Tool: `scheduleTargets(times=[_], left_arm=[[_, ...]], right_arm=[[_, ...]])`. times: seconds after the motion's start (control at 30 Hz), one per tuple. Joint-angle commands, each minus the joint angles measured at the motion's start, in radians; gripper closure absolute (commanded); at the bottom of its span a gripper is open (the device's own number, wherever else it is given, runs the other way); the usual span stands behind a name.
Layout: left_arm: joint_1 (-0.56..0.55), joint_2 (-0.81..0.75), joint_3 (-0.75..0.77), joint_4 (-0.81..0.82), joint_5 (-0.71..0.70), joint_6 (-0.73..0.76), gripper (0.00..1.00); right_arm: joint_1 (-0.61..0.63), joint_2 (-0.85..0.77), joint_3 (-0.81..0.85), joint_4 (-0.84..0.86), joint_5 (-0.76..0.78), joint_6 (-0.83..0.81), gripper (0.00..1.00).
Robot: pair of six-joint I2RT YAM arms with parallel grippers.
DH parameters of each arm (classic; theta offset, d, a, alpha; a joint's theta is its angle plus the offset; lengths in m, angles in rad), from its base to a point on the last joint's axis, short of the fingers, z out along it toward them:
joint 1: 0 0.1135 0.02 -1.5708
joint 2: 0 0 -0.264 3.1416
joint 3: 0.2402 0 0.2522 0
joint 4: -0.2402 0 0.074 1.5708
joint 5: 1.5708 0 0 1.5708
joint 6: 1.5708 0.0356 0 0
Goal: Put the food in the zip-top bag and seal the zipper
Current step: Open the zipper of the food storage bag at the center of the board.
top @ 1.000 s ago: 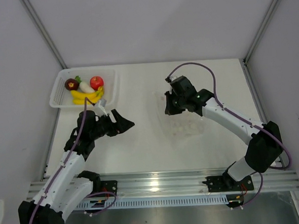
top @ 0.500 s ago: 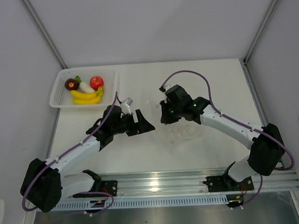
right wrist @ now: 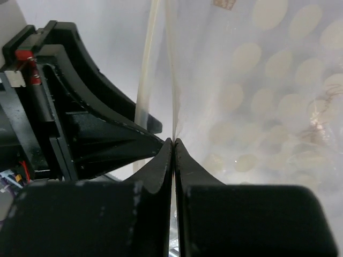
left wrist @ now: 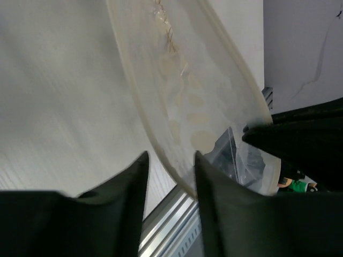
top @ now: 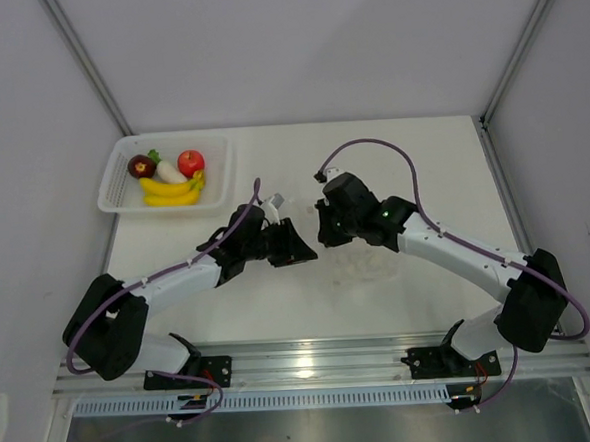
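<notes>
White table (top: pixel 302 170), plain white walls (top: pixel 315 49), aluminium rail (top: pixel 313 358) along the 6 o'clock edge; the food (top: pixel 169 177) sits in a white mesh basket (top: pixel 113 197) at 10 o'clock. The clear zip-top bag (top: pixel 366 262), marked with pale round dots and some brown print, lies just right of centre with its lifted rim toward 9 o'clock; its long axis cannot be told. The right gripper (top: pixel 325 224) is pressed together, pinching that rim, and the left gripper (top: pixel 299 249) is spread with the rim between its fingers (left wrist: pixel 136 182).
</notes>
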Motion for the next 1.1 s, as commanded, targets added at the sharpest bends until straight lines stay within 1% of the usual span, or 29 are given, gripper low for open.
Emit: scheduleTargets(times=[0.0, 0.03, 0.07, 0.1, 0.13, 0.17, 0.3, 0.37, 0.47, 0.57, 0.63, 0.73, 0.8, 0.87, 0.93, 0.97, 1.0, 1.03, 1.07], left_arm=[[-0.009, 0.003, 0.002, 0.056, -0.004, 0.006, 0.67], [-0.009, -0.001, -0.001, 0.044, -0.008, 0.009, 0.74], [-0.009, -0.01, -0.009, 0.036, -0.02, 0.018, 0.87], [-0.009, -0.018, -0.018, 0.029, -0.029, 0.023, 0.94], [-0.009, -0.026, -0.02, 0.01, -0.038, 0.027, 0.98], [-0.009, -0.037, -0.026, 0.0, -0.053, 0.041, 0.99], [-0.009, -0.049, -0.023, -0.042, -0.078, 0.069, 0.99], [-0.009, -0.046, -0.026, -0.048, -0.086, 0.077, 0.99], [-0.009, -0.037, -0.027, -0.045, -0.092, 0.077, 0.99], [-0.009, -0.021, -0.023, -0.04, -0.092, 0.074, 0.99], [-0.009, -0.006, -0.018, -0.027, -0.081, 0.069, 0.99], [-0.009, 0.011, 0.003, -0.016, -0.061, 0.064, 0.99], [-0.009, 0.011, 0.014, -0.016, -0.057, 0.066, 0.99], [-0.01, -0.003, 0.023, -0.016, -0.054, 0.078, 0.96], [-0.009, -0.017, 0.037, -0.03, -0.055, 0.089, 0.9], [-0.009, -0.033, 0.039, -0.036, -0.064, 0.104, 0.78], [-0.01, -0.043, 0.042, -0.046, -0.072, 0.11, 0.73], [-0.009, -0.052, 0.049, -0.06, -0.081, 0.126, 0.63], [-0.009, -0.073, 0.051, -0.069, -0.095, 0.133, 0.58]], right_arm=[[-0.006, -0.044, 0.024, -0.036, 0.117, 0.012, 1.0], [-0.011, -0.043, 0.03, -0.056, 0.148, 0.016, 1.0], [-0.012, -0.043, 0.037, -0.097, 0.218, 0.015, 1.0], [-0.012, -0.043, 0.047, -0.117, 0.26, 0.012, 1.0], [-0.015, -0.043, 0.053, -0.163, 0.304, 0.01, 1.0], [-0.017, -0.044, 0.055, -0.183, 0.373, 0.007, 1.0], [-0.044, -0.083, 0.052, -0.247, 0.478, 0.004, 1.0], [-0.07, -0.121, 0.046, -0.275, 0.501, 0.003, 1.0], [-0.078, -0.179, 0.052, -0.297, 0.549, -0.011, 1.0], [-0.078, -0.234, 0.055, -0.272, 0.512, -0.039, 1.0], [-0.072, -0.25, 0.055, -0.242, 0.434, -0.054, 1.0], [-0.066, -0.25, 0.04, -0.203, 0.351, -0.05, 1.0], [-0.064, -0.232, 0.023, -0.189, 0.333, -0.044, 1.0], [-0.061, -0.221, 0.015, -0.175, 0.317, -0.037, 1.0], [-0.063, -0.204, 0.006, -0.157, 0.311, -0.037, 1.0], [-0.063, -0.199, 0.006, -0.154, 0.308, -0.039, 1.0], [-0.061, -0.189, 0.006, -0.148, 0.306, -0.04, 1.0], [-0.064, -0.185, 0.006, -0.145, 0.305, -0.045, 1.0], [-0.063, -0.182, 0.006, -0.143, 0.303, -0.045, 1.0]])
